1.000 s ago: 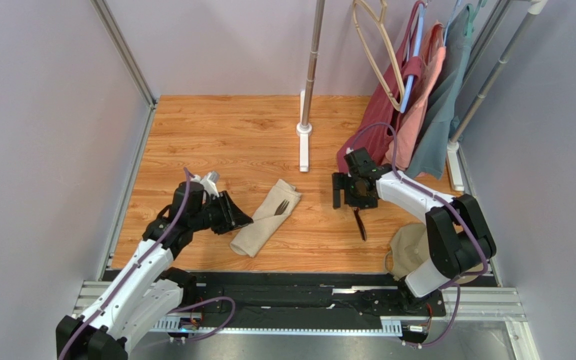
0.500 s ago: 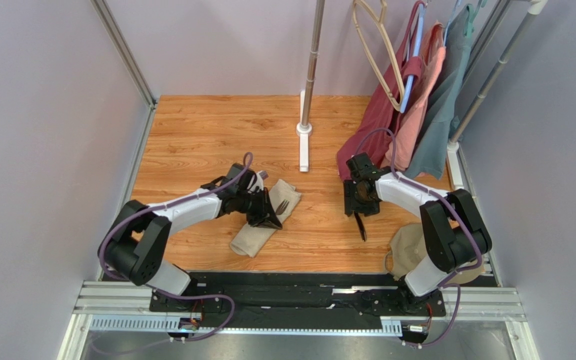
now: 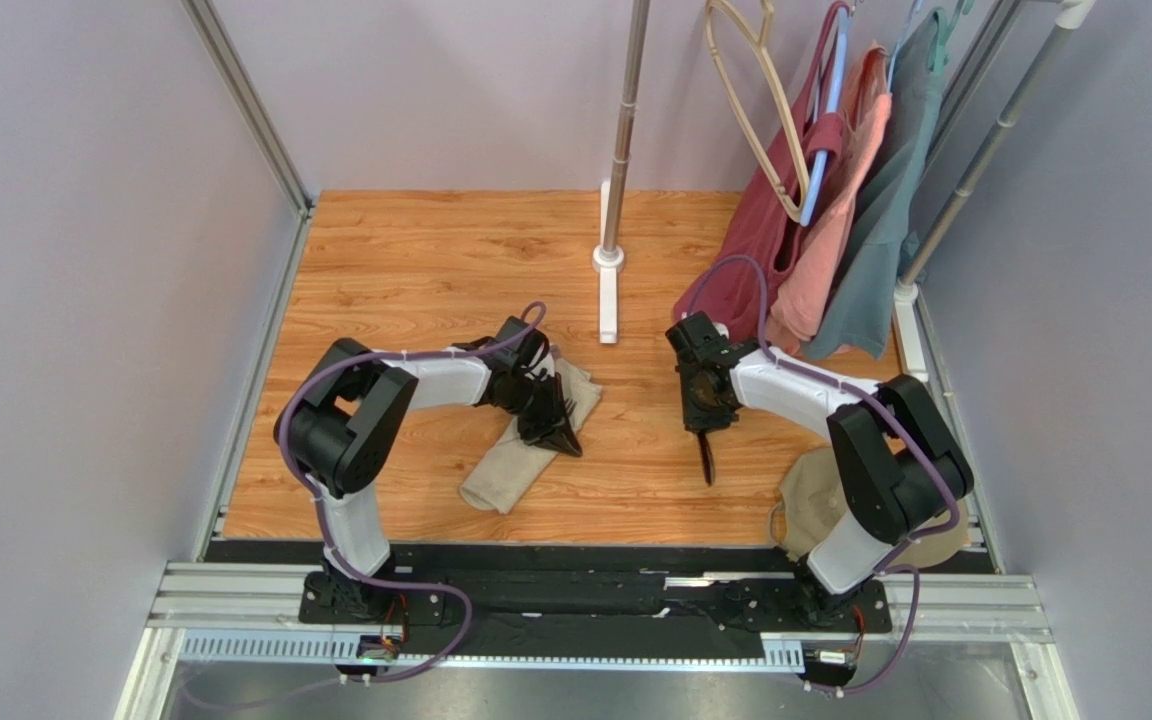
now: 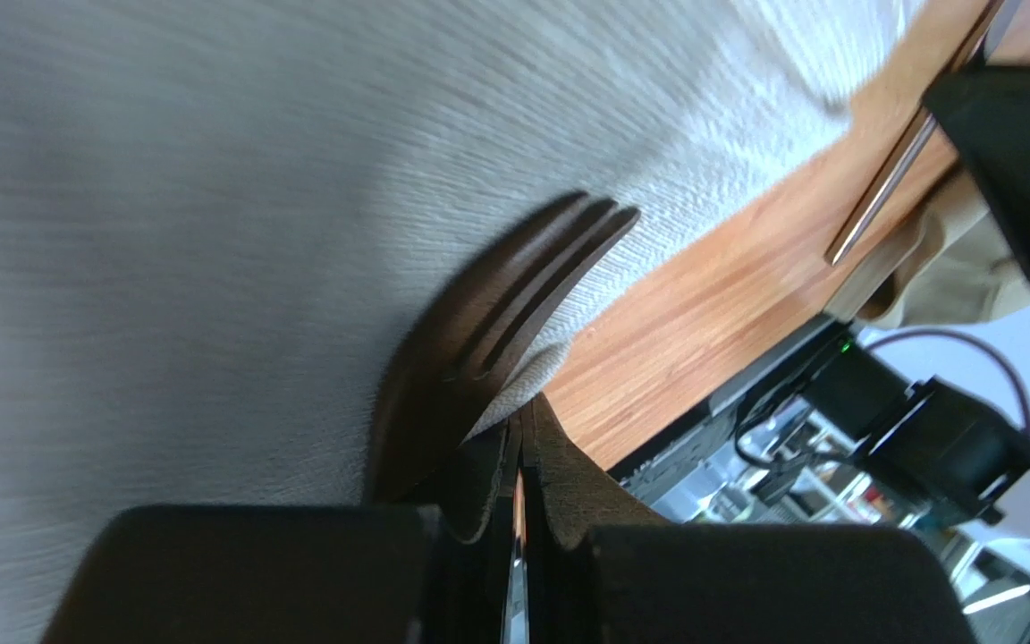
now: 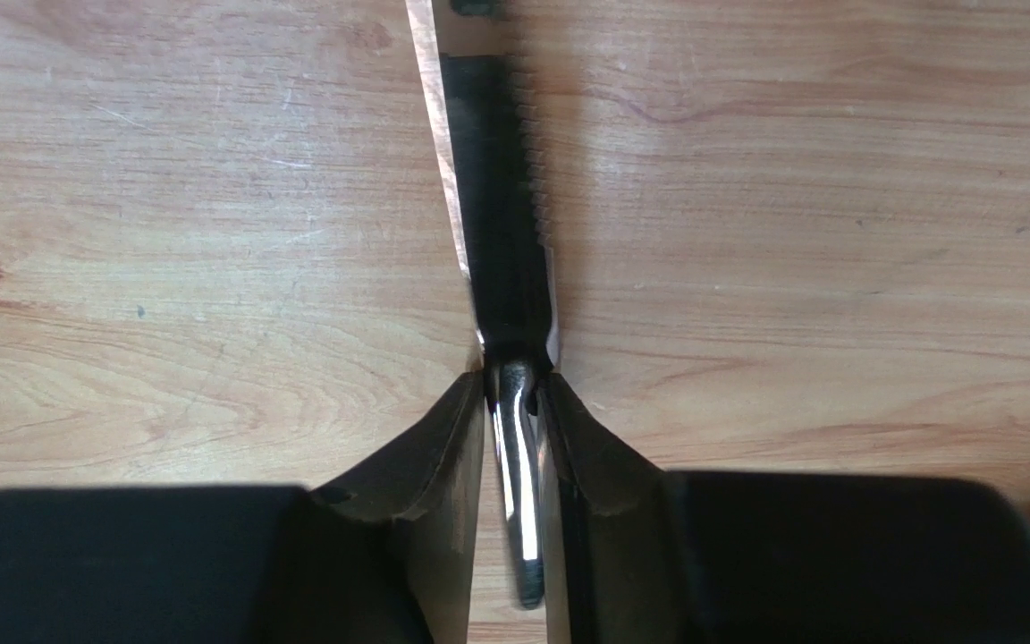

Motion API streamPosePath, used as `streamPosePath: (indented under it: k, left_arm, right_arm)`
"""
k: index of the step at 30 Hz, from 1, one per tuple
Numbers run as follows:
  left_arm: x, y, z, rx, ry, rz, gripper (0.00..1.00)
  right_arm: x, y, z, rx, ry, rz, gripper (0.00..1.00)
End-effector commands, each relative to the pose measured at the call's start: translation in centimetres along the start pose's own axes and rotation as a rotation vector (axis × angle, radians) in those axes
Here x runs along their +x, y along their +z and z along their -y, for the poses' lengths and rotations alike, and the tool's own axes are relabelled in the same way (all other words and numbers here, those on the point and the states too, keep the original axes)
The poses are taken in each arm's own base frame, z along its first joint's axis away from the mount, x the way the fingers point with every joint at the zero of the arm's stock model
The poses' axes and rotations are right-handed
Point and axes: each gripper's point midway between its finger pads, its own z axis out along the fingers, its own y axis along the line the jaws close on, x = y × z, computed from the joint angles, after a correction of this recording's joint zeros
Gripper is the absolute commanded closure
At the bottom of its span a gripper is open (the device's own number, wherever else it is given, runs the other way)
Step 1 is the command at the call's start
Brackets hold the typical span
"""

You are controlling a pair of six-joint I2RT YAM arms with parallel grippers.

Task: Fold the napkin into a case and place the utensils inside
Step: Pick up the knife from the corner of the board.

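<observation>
- Over the far end of the case (image 3: 500, 473), the left gripper (image 4: 521, 432) is held with its fingers pressed together, only a hairline slit being left between them.
- At the tips a pale corner of the cloth is met. It is perhaps pinched there, though the wrist view is too close and blurred for that to be settled.
- The fork (image 4: 500, 315) is laid on the cloth just beside those tips, tines pointed away from the wrist. Its handle end is hidden under the fingers.
- Right of the case, and apart from it, the right gripper (image 5: 514, 392) is closed on the handle of the knife (image 5: 494, 201), which is touched by both fingers.
- The knife is laid flat on the wooden table (image 3: 417, 270), its serrated blade stretched out ahead of the fingers, toward the near edge in the top view.
- The case is laid slantwise on the table, left of the middle. The fork's head is seen on top of its cloth, near the cloth's edge.
</observation>
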Motion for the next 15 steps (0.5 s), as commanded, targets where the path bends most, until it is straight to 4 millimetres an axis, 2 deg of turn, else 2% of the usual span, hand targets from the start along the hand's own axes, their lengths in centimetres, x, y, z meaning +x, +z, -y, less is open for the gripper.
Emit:
streamPosePath:
  k: [1,4,6,7,9,10,13,15]
  left_arm:
    - [-4.0,-1.3,-2.5,-0.089,-0.068,0.135,0.95]
    - [-5.5,-2.6,-3.4,-0.137,-0.062,0.180,0.95]
    - [-6.1,-3.5,-2.9,-0.129,-0.030,0.210,0.94]
    - [-6.2,-3.8,-2.6,-0.119,-0.014,0.223,0.93]
    - [-5.9,-4.4,-1.0,-0.050,0.037,0.238,0.86]
    - [-5.6,-4.5,-0.4,-0.029,0.055,0.234,0.78]
    - [-3.8,-4.1,3.6,0.117,0.167,0.175,0.71]
    - [-1.9,-3.4,7.0,0.227,0.241,0.123,0.69]
  right_arm:
    - [1.6,1.7,-2.5,-0.084,0.007,-0.056,0.82]
    - [1.6,1.9,-4.3,-0.145,0.003,-0.060,0.90]
    - [1.4,2.2,-4.7,-0.161,0.010,-0.059,0.98]
    - [1.5,2.0,-5.8,-0.219,0.015,-0.071,1.00]
    - [1.0,1.6,-6.5,-0.256,0.023,-0.057,1.00]
    - [0.7,1.2,-7.3,-0.297,0.032,-0.051,1.00]
    - [0.1,-0.1,-8.7,-0.381,0.071,-0.039,1.00]
    - [-0.7,-0.8,-9.4,-0.436,0.114,-0.020,1.00]
